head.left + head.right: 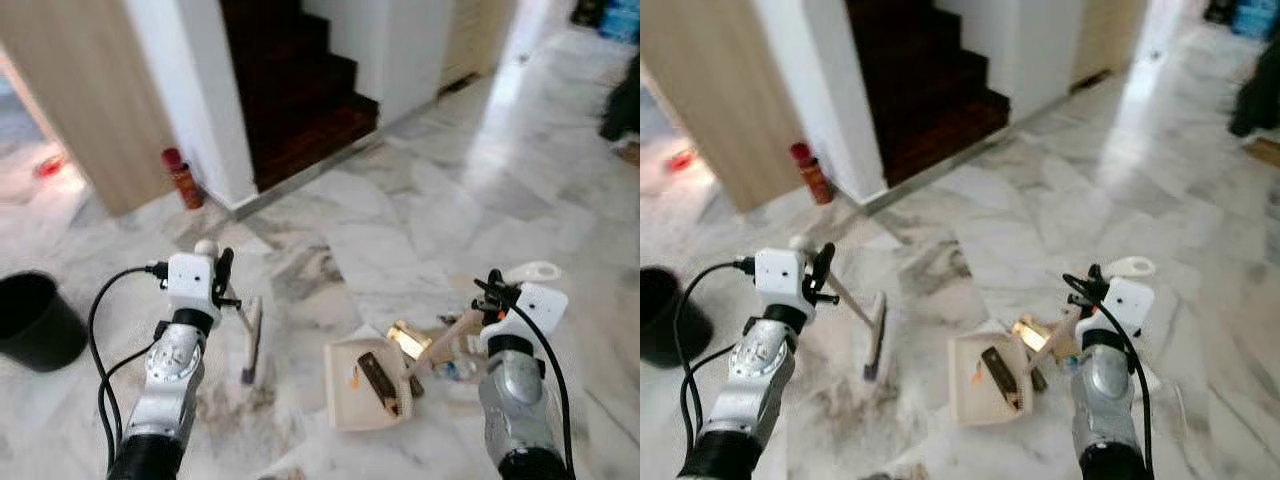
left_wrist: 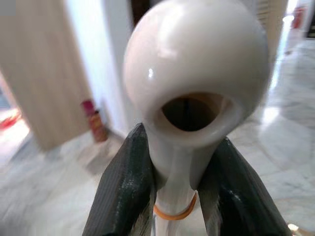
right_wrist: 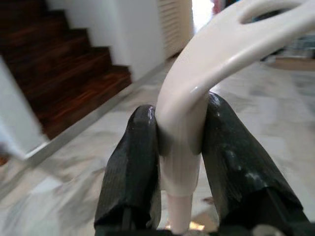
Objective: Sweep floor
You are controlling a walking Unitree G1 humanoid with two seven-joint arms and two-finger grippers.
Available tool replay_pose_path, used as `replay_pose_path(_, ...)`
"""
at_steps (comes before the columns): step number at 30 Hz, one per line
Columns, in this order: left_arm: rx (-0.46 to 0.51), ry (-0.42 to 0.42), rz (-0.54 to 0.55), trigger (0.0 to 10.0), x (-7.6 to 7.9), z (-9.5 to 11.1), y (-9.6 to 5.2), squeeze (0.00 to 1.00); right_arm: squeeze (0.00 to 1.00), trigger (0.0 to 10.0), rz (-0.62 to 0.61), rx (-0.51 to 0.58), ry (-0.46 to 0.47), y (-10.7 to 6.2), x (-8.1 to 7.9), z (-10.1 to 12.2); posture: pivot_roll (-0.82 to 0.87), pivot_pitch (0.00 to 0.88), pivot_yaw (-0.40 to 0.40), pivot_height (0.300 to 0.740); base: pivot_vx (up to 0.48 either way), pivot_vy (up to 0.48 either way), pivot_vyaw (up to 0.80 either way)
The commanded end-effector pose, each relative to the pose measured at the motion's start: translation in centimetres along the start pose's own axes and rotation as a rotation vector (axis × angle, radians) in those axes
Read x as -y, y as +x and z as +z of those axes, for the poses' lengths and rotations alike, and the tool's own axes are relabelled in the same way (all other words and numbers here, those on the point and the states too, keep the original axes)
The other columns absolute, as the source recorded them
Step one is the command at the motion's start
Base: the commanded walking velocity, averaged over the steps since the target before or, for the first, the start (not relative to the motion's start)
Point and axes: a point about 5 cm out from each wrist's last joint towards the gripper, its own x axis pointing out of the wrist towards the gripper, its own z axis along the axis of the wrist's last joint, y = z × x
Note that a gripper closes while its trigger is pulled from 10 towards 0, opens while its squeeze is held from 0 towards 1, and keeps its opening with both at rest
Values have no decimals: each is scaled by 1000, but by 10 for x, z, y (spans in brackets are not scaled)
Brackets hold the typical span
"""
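Observation:
My left gripper (image 1: 222, 275) is shut on the white round-ended handle (image 2: 192, 73) of a small broom, black fingers (image 2: 123, 191) on either side. The broom's brush head (image 1: 250, 345) rests on the marble floor ahead of that arm. My right gripper (image 1: 492, 292) is shut on the curved white handle (image 3: 216, 54) of a cream dustpan (image 1: 340, 400). The pan lies flat on the floor between the arms, holding a brown piece (image 1: 378, 383) and a small orange bit. A shiny gold wrapper (image 1: 408, 340) and other litter lie at the pan's right edge.
A black bin (image 1: 35, 320) stands on the floor at far left. A red canister (image 1: 182, 178) leans by the white wall corner, with dark wooden stairs (image 1: 300, 90) behind. A wooden panel (image 1: 90, 100) is at back left. Open marble floor stretches to the right.

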Motion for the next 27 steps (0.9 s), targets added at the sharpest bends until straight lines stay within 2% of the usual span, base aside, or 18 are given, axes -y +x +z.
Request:
replay_pose_path(1, 40, 24, 8, 10000, -4, 9, 1, 0, 0, 10000, 24, 48, 6, 4, -5, 12, 54, 54, 24, 740, 0, 0, 800)
replay_pose_path(18, 30, 23, 27, 10000, -6, 10, -4, 0, 0, 10000, 90, 43, 9, 13, -13, 20, 50, 82, 0, 740, 0, 0, 800)
replay_pose_path(27, 26, 25, 31, 10000, -7, 11, -3, 0, 0, 10000, 102, 39, 11, 11, -17, 19, 53, 84, 8, 740, 0, 0, 800)
